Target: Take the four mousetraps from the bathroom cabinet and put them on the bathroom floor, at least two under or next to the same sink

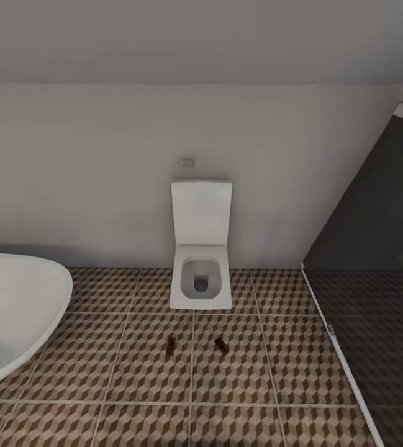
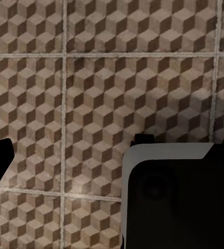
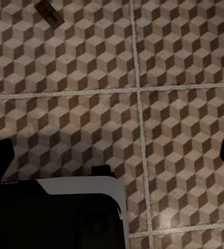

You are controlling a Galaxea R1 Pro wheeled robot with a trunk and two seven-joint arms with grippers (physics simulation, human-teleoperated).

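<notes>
On the bathroom floor (image 1: 133, 366) ahead of you, two mousetraps lie on the cube-patterned tiles just in front of the white square toilet (image 1: 201, 282): one mousetrap (image 1: 171, 346) to the left of a grout line and the other mousetrap (image 1: 221, 345) to its right, near each other but not touching, both lying at a slant. The toilet stands against the pale wall with its lid up. At your left you have the rounded end of the white bathtub (image 1: 15, 310), and at your right a dark glass panel (image 1: 375, 279) runs from the wall toward you along a pale floor strip.

Your right wrist camera looks down on the same tiles, with one of the mousetraps (image 3: 49, 14) lying flat near the far edge of its view; dark tips of the right pincer (image 3: 112, 155) sit at both sides, spread wide with nothing between them. Your left wrist camera also faces bare tiles; of the left pincer (image 2: 112, 155) you get one dark tip at a side, and I cannot tell how far it is open.
</notes>
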